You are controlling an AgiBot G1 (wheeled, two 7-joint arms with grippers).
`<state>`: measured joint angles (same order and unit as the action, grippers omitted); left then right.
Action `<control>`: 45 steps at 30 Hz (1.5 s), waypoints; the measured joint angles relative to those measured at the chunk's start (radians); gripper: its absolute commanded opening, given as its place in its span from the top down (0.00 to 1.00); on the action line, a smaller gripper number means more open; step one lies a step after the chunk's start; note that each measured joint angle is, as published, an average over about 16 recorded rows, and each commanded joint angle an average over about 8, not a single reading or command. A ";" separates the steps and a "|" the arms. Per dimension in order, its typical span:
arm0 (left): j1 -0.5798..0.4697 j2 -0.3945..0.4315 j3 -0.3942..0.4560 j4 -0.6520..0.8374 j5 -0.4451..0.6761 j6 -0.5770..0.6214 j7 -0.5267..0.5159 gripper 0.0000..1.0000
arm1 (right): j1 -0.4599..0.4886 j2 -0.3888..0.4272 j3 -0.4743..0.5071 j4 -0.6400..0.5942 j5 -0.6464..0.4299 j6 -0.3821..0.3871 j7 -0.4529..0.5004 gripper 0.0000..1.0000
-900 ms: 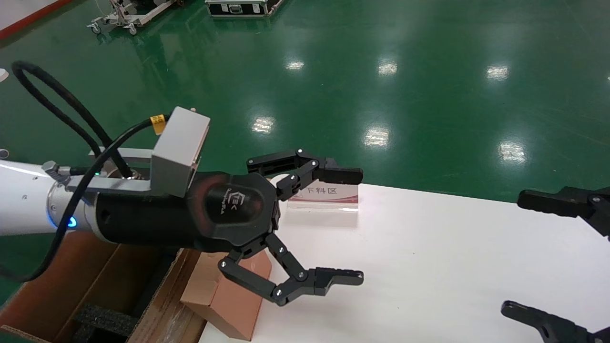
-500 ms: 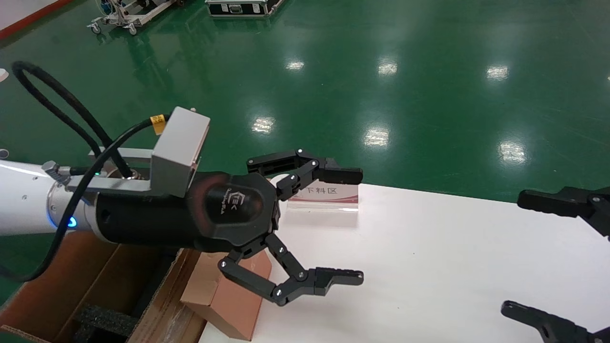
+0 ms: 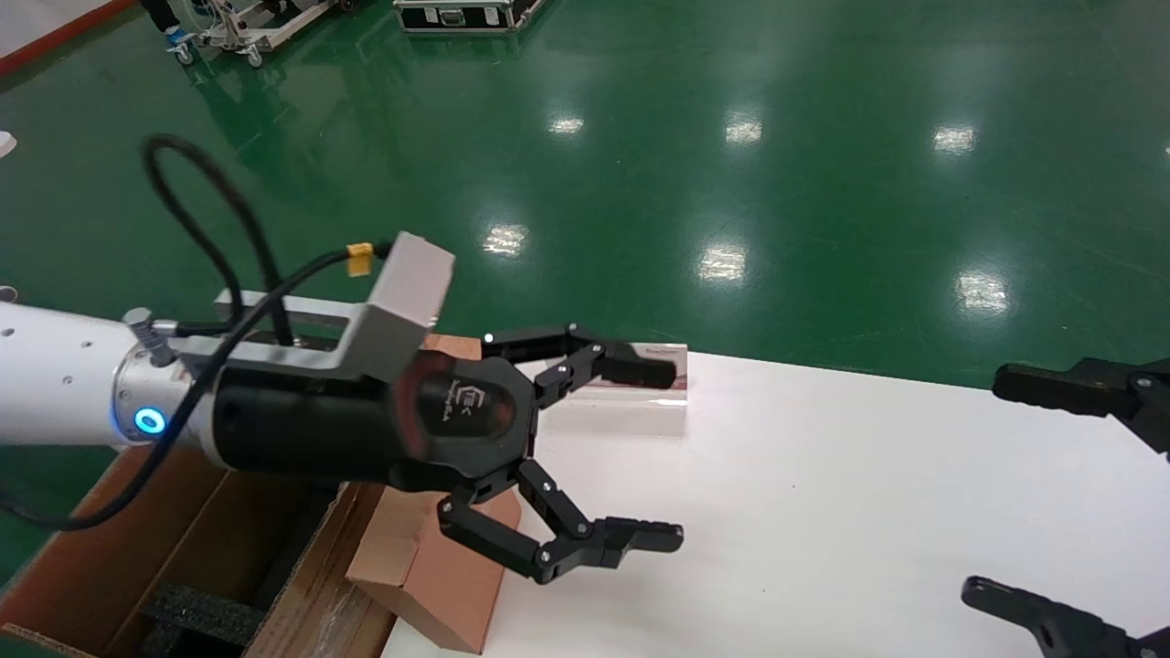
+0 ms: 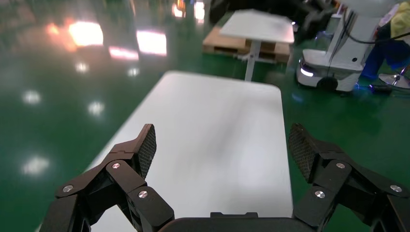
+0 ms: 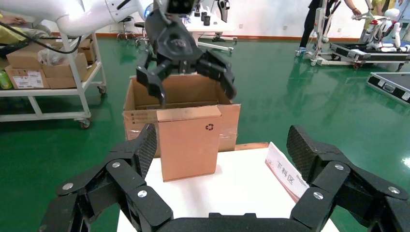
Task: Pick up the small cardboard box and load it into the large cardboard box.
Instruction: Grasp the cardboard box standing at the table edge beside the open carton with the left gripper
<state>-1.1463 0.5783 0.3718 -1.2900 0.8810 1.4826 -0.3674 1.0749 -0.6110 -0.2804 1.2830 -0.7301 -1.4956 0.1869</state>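
Left pincer [image 3: 599,457] spread wide, empty, now dipped and rolled compared with a moment ago, above the small cardboard box [image 3: 430,567]: likely starting the reach. Standing upright at the bench [image 3: 823,512] edge, just beside the large cardboard box [image 3: 164,548]. Right pincer [image 3: 1033,493] parked well apart, spread.
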 measured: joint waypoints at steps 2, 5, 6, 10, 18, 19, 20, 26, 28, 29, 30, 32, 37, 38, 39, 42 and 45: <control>-0.032 -0.004 0.029 -0.005 0.051 0.006 -0.062 0.00 | 0.000 0.000 0.000 0.000 0.000 0.000 0.000 0.00; -0.091 -0.007 0.078 -0.013 0.142 0.020 -0.172 0.00 | 0.000 0.000 0.000 0.000 0.000 0.000 0.000 0.00; -0.113 -0.006 0.096 -0.016 0.174 0.026 -0.211 0.00 | 0.000 0.000 0.000 0.000 0.000 0.000 0.000 0.00; -0.213 0.002 0.178 -0.028 0.313 0.052 -0.377 0.00 | 0.000 0.000 -0.001 0.000 0.000 0.000 0.000 0.00; -0.441 0.036 0.370 -0.053 0.576 0.092 -0.674 0.00 | 0.000 0.001 -0.001 0.000 0.001 0.000 -0.001 0.00; -0.469 0.041 0.396 -0.056 0.602 0.095 -0.704 0.00 | 0.000 0.001 -0.001 0.000 0.001 0.000 -0.001 0.00; -0.496 0.045 0.422 -0.058 0.625 0.096 -0.732 0.00 | 0.000 0.001 -0.002 0.000 0.001 0.001 -0.001 0.00; -0.647 0.066 0.583 -0.065 0.718 0.100 -0.874 0.00 | 0.001 0.001 -0.002 0.000 0.001 0.001 -0.001 0.00; -0.690 0.071 0.636 -0.066 0.731 0.101 -0.913 0.00 | 0.001 0.001 -0.002 0.000 0.001 0.001 -0.001 0.00; -0.711 0.073 0.662 -0.066 0.734 0.101 -0.931 0.00 | 0.001 0.001 -0.002 0.000 0.001 0.001 -0.001 0.00; -0.731 0.075 0.688 -0.066 0.736 0.101 -0.948 0.00 | 0.001 0.001 -0.002 0.000 0.002 0.001 -0.001 0.00; -0.768 0.078 0.739 -0.067 0.735 0.101 -0.979 0.00 | 0.001 0.001 -0.002 0.000 0.002 0.001 -0.001 0.00; -0.845 0.084 0.860 -0.067 0.710 0.099 -1.046 0.00 | 0.001 0.001 -0.003 0.000 0.002 0.001 -0.001 0.00; -0.858 0.085 0.882 -0.067 0.703 0.099 -1.057 0.00 | 0.001 0.001 -0.003 0.000 0.002 0.001 -0.001 0.00; -0.870 0.086 0.904 -0.066 0.696 0.098 -1.068 0.00 | 0.001 0.001 -0.003 0.000 0.002 0.001 -0.002 0.00; -0.902 0.088 0.965 -0.066 0.674 0.095 -1.096 0.00 | 0.001 0.001 -0.003 0.000 0.002 0.001 -0.002 0.00; -0.928 0.089 1.020 -0.066 0.653 0.092 -1.119 0.00 | 0.001 0.001 -0.003 0.000 0.002 0.001 -0.002 0.00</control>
<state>-2.0746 0.6671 1.3915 -1.3560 1.5342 1.5743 -1.4863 1.0757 -0.6097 -0.2838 1.2828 -0.7278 -1.4942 0.1852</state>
